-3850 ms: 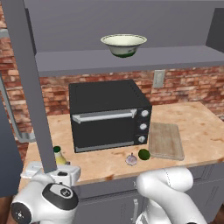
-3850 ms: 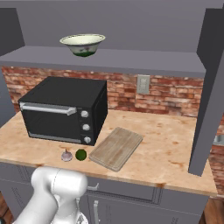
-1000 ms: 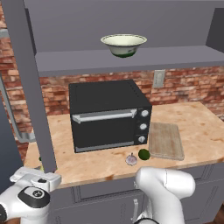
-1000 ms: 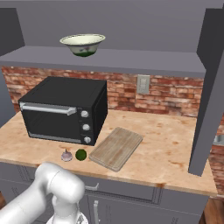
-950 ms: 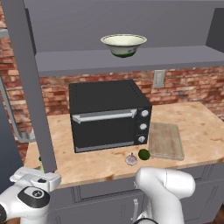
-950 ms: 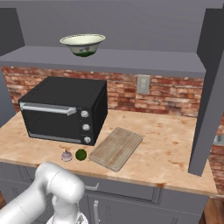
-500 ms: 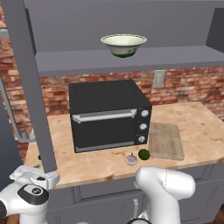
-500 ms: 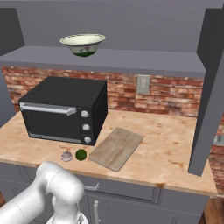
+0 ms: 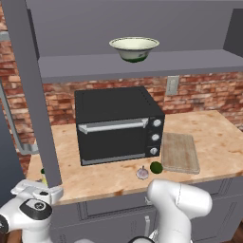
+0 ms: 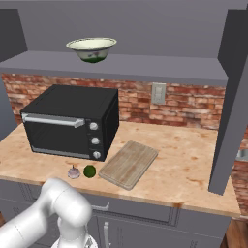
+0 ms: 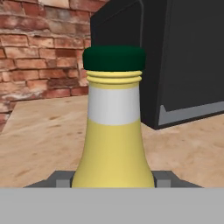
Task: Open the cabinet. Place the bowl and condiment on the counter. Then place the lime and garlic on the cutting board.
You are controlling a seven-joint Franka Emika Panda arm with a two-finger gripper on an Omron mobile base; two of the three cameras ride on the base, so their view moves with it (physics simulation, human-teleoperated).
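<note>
The tool [image 11: 113,181] frames the condiment bottle [image 11: 113,131]; its grip state cannot be told. It should seat the bottle upright on the surface [image 9: 209,137], then release.

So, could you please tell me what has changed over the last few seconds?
In the left base view the hand has moved left toward the counter's left end, carrying the condiment along with it. The bowl, lime, garlic and cutting board have stayed put.
</note>
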